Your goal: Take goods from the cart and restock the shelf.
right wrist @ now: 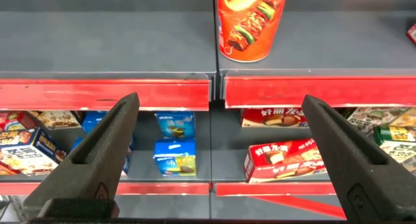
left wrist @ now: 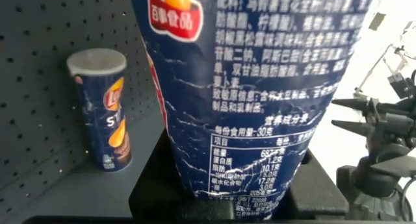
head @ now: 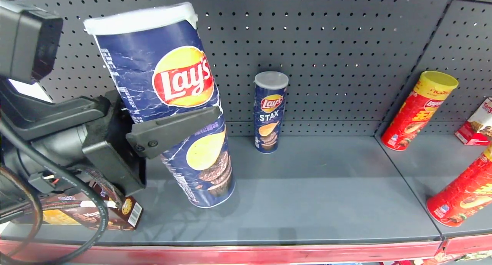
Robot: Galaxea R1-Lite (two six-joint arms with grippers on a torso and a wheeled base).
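Left gripper (head: 173, 121) grasping tilted blue chip can (head: 161, 73) | grey shelf (head: 307, 188), pegboard (head: 326, 46) behind | right gripper (right wrist: 219, 100) spread

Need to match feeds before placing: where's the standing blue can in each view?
Head view: standing can at centre, against the pegboard, right of the held can.
Left wrist view: standing can between the pegboard and the held can.
Right wrist view: faces a red can at the front of the shelf instead.
Shared landmark: the grey shelf.
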